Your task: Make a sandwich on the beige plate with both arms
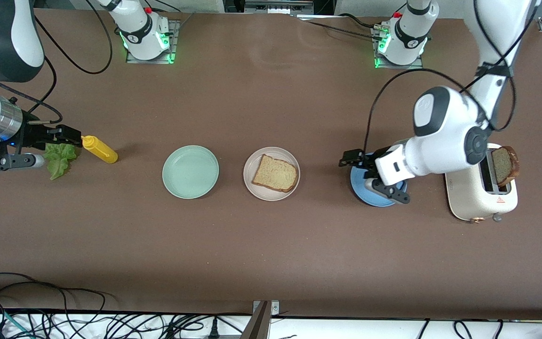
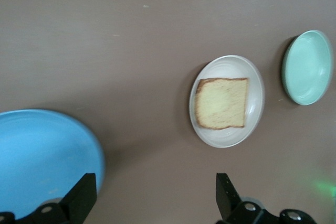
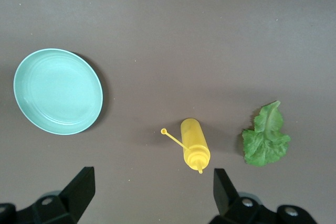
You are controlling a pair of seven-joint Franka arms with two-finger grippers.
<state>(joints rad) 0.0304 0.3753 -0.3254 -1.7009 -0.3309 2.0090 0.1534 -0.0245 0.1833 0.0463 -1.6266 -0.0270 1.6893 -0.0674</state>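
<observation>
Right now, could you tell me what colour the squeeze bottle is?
The squeeze bottle is yellow, clearest in the right wrist view.

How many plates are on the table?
3: the mint-green plate toward the right arm's end, the beige plate beside it holding bread, the blue plate under the left gripper.

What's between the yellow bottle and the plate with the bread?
The mint-green plate sits between the yellow bottle and the beige plate, as the front view shows.

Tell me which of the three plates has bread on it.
The beige plate, the middle one, holds a bread slice. The mint-green plate and the blue plate show no bread.
</observation>
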